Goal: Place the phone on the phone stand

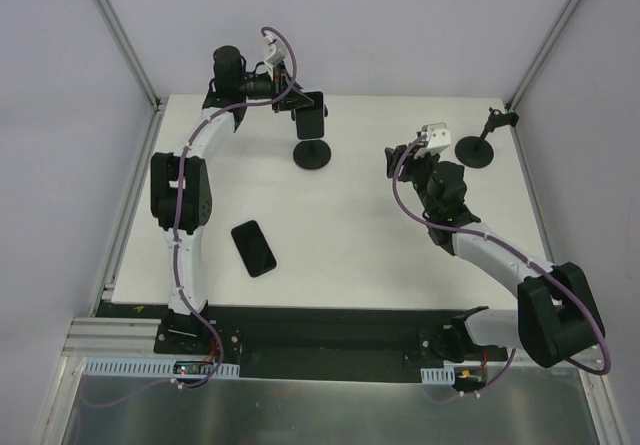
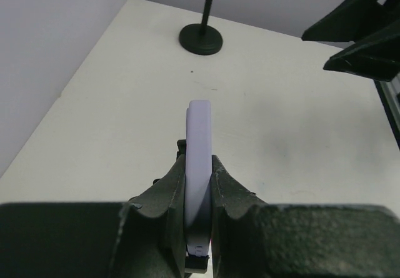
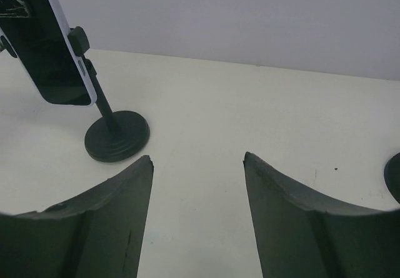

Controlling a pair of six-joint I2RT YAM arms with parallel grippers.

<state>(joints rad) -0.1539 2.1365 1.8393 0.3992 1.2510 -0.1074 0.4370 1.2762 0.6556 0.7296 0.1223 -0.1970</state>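
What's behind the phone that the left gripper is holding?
The stand: its clamp shows beside the phone, its pole and base below. The phone covers the rest of the holder.

The table (image 1: 350, 225) was plain off-white. The phone (image 3: 47, 47) at 12 o'clock had a black screen and a pale lilac rim. Its stand (image 1: 313, 153) was black, as was the second stand (image 1: 478, 150) at 2 o'clock. The second phone (image 1: 253, 248) at 8 o'clock was glossy black. The left arm (image 1: 188, 255) and right arm (image 1: 495, 255) were white with black joints and purple cables (image 1: 400, 200). The fingers (image 2: 165, 193) of the left gripper (image 2: 199, 159) and those of the right gripper (image 3: 197, 157) were dark grey-green.
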